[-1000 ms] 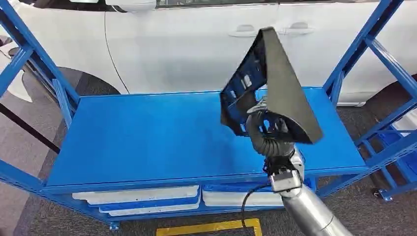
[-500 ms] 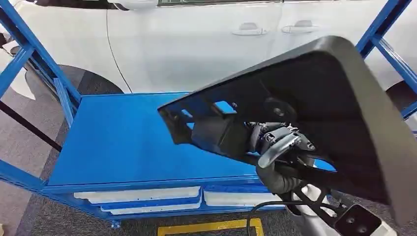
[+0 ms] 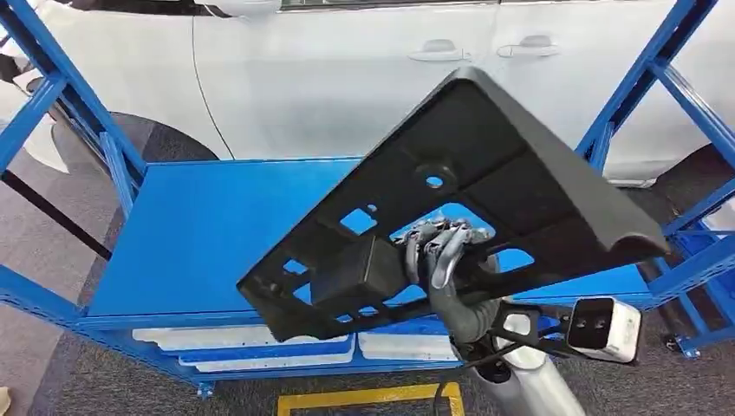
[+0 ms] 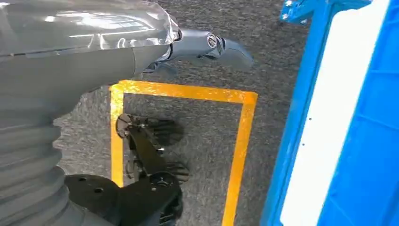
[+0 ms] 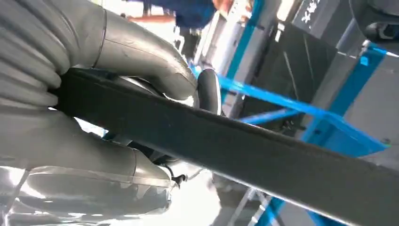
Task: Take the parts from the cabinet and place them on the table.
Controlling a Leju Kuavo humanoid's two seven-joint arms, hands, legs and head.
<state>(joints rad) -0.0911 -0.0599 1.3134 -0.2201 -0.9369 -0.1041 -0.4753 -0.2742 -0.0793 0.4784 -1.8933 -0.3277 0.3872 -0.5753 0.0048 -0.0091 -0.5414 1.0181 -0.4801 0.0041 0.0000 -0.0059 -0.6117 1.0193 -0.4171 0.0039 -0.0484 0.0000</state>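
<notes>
A large black plastic part [image 3: 529, 173] with several cut-outs and a boxy block on it hangs tilted in the air above the front of the blue cabinet shelf [image 3: 208, 243]. My right hand [image 3: 444, 260] grips it from below, fingers showing through a cut-out. In the right wrist view the thumb and fingers of my right hand [image 5: 141, 80] clamp the part's dark edge [image 5: 244, 141]. My left hand [image 4: 141, 47] hangs beside the cabinet over the floor, a finger stretched out and nothing in it.
A white car [image 3: 347, 78] stands right behind the cabinet. Blue uprights [image 3: 52, 87] and braces [image 3: 659, 78] frame both ends of the shelf. White trays [image 3: 251, 347] lie on the level below. A yellow floor marking [image 3: 373, 400] lies in front.
My right hand has moved the black part, already held above the shelf, toward the camera and turned it from standing on edge to lying tilted, its underside facing me. The view has shifted slightly.
</notes>
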